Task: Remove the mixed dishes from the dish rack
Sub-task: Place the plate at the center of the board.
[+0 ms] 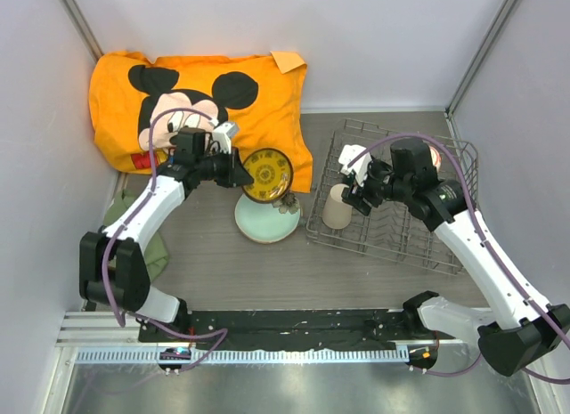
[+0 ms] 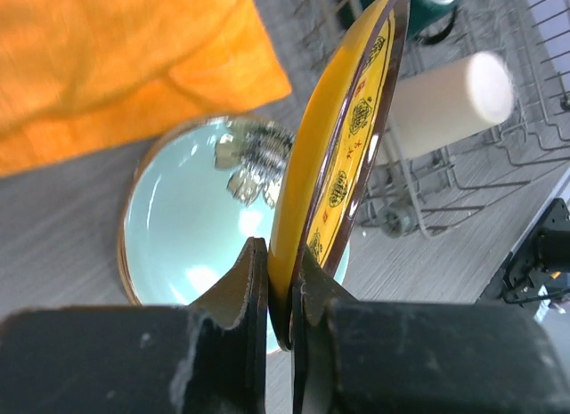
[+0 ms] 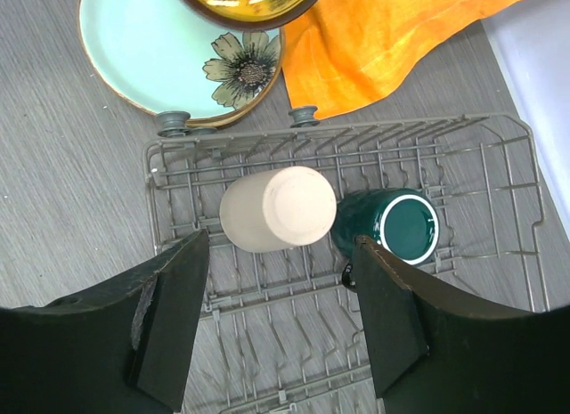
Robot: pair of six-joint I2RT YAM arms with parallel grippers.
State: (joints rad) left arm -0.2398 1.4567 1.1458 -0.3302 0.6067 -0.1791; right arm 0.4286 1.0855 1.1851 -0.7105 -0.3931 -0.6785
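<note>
A: Item one, left gripper [image 2: 278,254]?
B: Black fingers pressed together on the rim of the yellow plate [image 2: 356,138]. It is glossy glazed ceramic with a dark brown edge and small printed motifs. It is held on edge above the floral plate [image 2: 178,209].

A: Floral plate, describe.
B: Round and shallow, with a pale aqua glaze, a tan rim and one daisy-like flower near the edge. It lies flat on the grey wood-grain table [image 1: 205,245], just off the left side of the dish rack [image 3: 463,280].

A: Rack?
B: Rectangular, grey coated wire, rows of thin upright tines, round feet at the corners.

A: Contents?
B: Beige cup [image 3: 278,209], a matte, handleless cylinder with its flat closed end toward the wrist camera. It sits near the rack's left end. Dark teal mug [image 3: 392,223], glossy, just beside the cup. Whether they touch is not clear.

A: Right gripper [image 3: 278,258]?
B: Jaws spread wide over the rack, one finger on each side of the beige cup, with a gap showing on both sides. It grips nothing.

A: Other stock?
B: Orange cushion [image 1: 205,93], soft fabric with a cartoon mouse print, at the far left of the table.
</note>
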